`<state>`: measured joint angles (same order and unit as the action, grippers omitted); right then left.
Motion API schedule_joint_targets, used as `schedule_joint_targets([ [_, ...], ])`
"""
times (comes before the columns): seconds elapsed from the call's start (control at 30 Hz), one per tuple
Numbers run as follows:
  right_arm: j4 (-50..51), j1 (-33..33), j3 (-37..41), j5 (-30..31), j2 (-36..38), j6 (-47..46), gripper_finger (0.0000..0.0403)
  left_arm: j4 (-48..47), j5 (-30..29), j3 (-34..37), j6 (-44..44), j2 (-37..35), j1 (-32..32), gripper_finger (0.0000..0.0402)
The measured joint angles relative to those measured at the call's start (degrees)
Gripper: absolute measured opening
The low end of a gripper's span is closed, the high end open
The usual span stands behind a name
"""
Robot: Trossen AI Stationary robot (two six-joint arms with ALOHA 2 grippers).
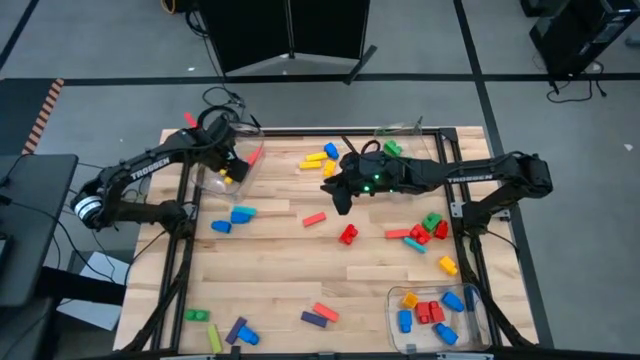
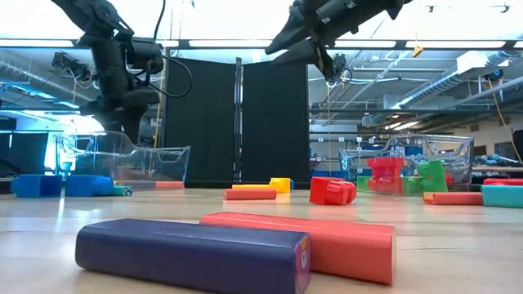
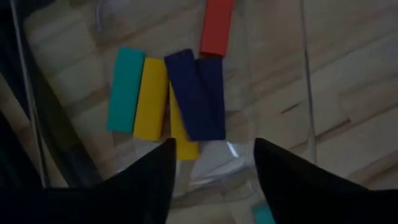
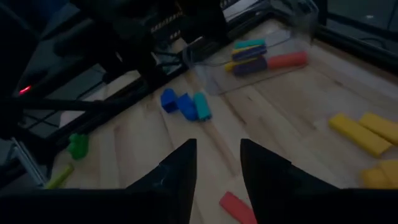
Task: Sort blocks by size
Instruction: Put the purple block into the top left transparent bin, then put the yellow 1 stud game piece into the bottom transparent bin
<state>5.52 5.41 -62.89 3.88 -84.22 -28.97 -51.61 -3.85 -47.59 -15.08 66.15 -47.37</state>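
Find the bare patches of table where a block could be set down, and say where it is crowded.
Bare: the table between the blue blocks and the purple bar; also the near middle. Crowded: around the red-green cluster and yellow blocks.

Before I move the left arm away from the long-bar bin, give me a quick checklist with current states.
1. Left claw open, nothing between its fingers: ok.
2. Long bars inside the clear bin: teal bar, yellow bar, dark blue bars, red bar lie flat in it: ok.
3. Left claw above the bin, not touching the bars: ok.
4. Right claw empty, over bare table: ok.
5. Arms apart in the high view: ok.
6. Sorting finished: not ok, loose blocks remain on the table.
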Motion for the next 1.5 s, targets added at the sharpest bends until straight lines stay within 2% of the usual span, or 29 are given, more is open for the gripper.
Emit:
schedule_joint_targets([
  [0.17,-3.11,0.62,0.0,0.0,0.0,0.71,0.0164,1.4,-0.52,-0.49,1.47,0.02,0.0,0.0271],
  [0.37,-3.19,1.0,-4.8,2.26,-0.04,7.87,0.0218,0.95,-0.76,-3.73,4.34,0.0,0.0,0.0283],
  [0.57,5.46,3.17,-15.15,8.95,-1.48,13.58,0.0264,0.94,-0.73,-6.01,4.36,0.0,0.0,0.0284],
  [0.7,17.33,4.98,-26.95,8.95,-9.17,16.58,0.028,0.48,-0.5,-7.08,4.36,0.0,0.13,0.0284],
  [0.8,27.44,6.04,-37.81,8.45,-17.35,19.09,0.0283,-0.72,0.52,-7.92,4.36,-0.16,0.15,0.0284],
  [0.93,40.97,8.07,-51.56,8.46,-27.22,18.03,0.0281,-2.41,0.68,-8.26,4.36,-0.91,0.22,0.0284],
  [1.1,52.94,11.03,-64.03,8.46,-35.93,6.05,0.0273,-3.82,0.7,-8.26,4.36,-1.37,0.24,0.0285],
  [1.27,59.14,13.24,-69.65,8.46,-41.58,3.14,0.0253,-3.6,0.71,-8.26,4.38,-1.38,0.26,0.0285],
  [1.5,66.15,15.8,-69.99,7.06,-46.53,-6.96,0.0213,-3.57,0.71,-8.26,4.38,-1.38,0.28,0.0285],
])
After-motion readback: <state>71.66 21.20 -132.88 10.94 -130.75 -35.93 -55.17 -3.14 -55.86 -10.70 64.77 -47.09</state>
